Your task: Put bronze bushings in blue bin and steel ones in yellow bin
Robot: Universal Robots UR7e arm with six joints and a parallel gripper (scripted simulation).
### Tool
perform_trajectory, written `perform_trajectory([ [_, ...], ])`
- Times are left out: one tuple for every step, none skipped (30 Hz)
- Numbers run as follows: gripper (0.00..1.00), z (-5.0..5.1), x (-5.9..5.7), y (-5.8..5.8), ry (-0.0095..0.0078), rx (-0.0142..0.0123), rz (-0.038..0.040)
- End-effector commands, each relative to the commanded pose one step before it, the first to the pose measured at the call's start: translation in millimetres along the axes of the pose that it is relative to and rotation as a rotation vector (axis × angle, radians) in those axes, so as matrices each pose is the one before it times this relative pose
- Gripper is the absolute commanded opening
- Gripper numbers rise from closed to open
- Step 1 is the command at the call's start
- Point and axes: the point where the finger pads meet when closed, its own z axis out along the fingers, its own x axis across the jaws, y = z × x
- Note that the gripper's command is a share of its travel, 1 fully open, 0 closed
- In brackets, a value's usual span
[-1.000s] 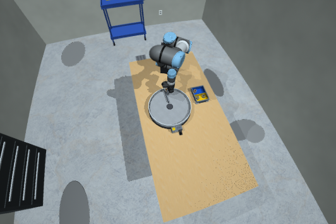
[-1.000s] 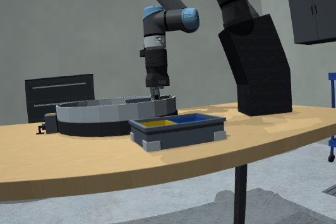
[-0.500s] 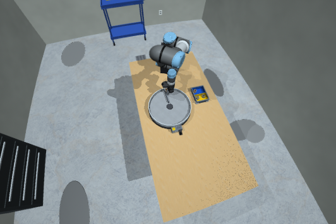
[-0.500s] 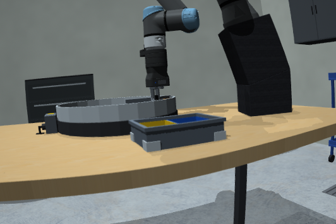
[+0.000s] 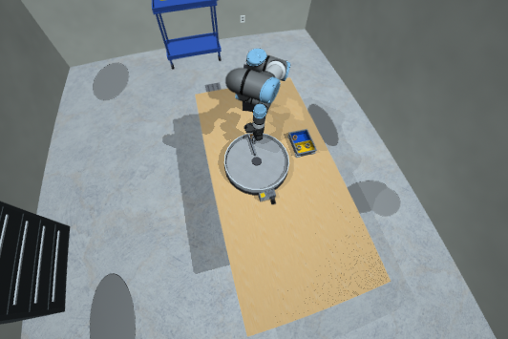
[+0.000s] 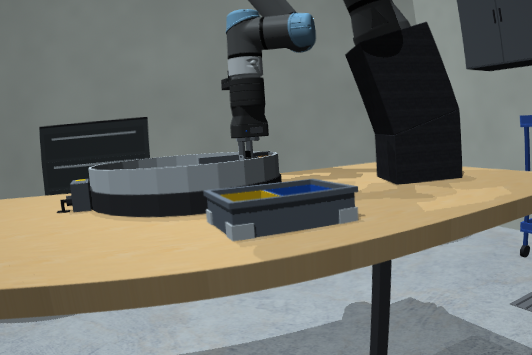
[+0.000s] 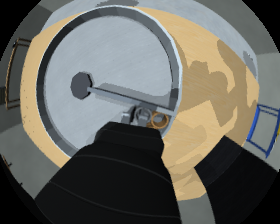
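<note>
The grey turntable [image 5: 257,162] with a raised rim stands on the wooden table; it also shows in the side view [image 6: 185,180] and in the wrist view [image 7: 107,90]. My gripper [image 6: 246,154] reaches down inside the rim at the turntable's far edge [image 5: 251,139]. In the wrist view the fingers are at a steel bushing [image 7: 157,120] next to the rim, at the end of a grey bar that runs out from the dark hub [image 7: 80,86]. The two-part bin stands to the right of the turntable, with a blue half [image 5: 300,137] and a yellow half [image 5: 306,148].
The bin [image 6: 282,205] is low and dark-walled, a short way from the turntable's rim. Small bushings lie in both halves. A small motor box [image 5: 266,196] sits at the turntable's near edge. The robot's black base [image 6: 415,115] stands behind the bin.
</note>
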Motion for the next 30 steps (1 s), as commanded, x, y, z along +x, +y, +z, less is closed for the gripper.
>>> perform_trajectory([
  [0.00,-0.29,-0.23,-0.18,-0.00068,0.00069,-0.00006],
  [0.00,0.00,0.00,0.00,0.00000,0.00000,0.00000],
  [0.00,0.00,0.00,0.00,0.00000,0.00000,0.00000],
  [0.00,0.00,0.00,0.00,0.00000,0.00000,0.00000],
  [0.00,0.00,0.00,0.00,0.00000,0.00000,0.00000],
  [0.00,0.00,0.00,0.00,0.00000,0.00000,0.00000],
  [0.00,0.00,0.00,0.00,0.00000,0.00000,0.00000],
  [0.00,0.00,0.00,0.00,0.00000,0.00000,0.00000],
  [0.00,0.00,0.00,0.00,0.00000,0.00000,0.00000],
  [0.00,0.00,0.00,0.00,0.00000,0.00000,0.00000],
  [0.00,0.00,0.00,0.00,0.00000,0.00000,0.00000],
  [0.00,0.00,0.00,0.00,0.00000,0.00000,0.00000],
  [0.00,-0.60,-0.03,0.01,0.00007,-0.00001,0.00001],
  [0.00,-0.60,0.00,0.00,0.00016,0.00000,0.00004],
  [0.00,-0.60,0.00,0.00,0.00016,0.00000,0.00004],
  [0.00,-0.60,0.00,0.00,0.00016,0.00000,0.00004],
  [0.00,-0.60,0.00,0.00,0.00016,0.00000,0.00004],
  [0.00,0.00,0.00,0.00,0.00000,0.00000,0.00000],
  [0.00,0.00,0.00,0.00,0.00000,0.00000,0.00000],
  [0.00,0.00,0.00,0.00,0.00000,0.00000,0.00000],
  [0.00,0.00,0.00,0.00,0.00000,0.00000,0.00000],
  [0.00,0.00,0.00,0.00,0.00000,0.00000,0.00000],
  [0.00,-0.60,0.00,0.00,0.00016,0.00000,0.00004],
  [0.00,-0.60,0.00,0.00,0.00016,0.00000,0.00004],
  [0.00,-0.60,0.00,0.00,0.00016,0.00000,0.00004],
  [0.00,-0.60,0.00,0.00,0.00016,0.00000,0.00004],
  [0.00,-0.60,0.00,0.00,0.00016,0.00000,0.00004],
  [0.00,0.00,0.00,0.00,0.00000,0.00000,0.00000],
  [0.00,0.00,0.00,0.00,0.00000,0.00000,0.00000],
  [0.00,0.00,0.00,0.00,0.00000,0.00000,0.00000],
])
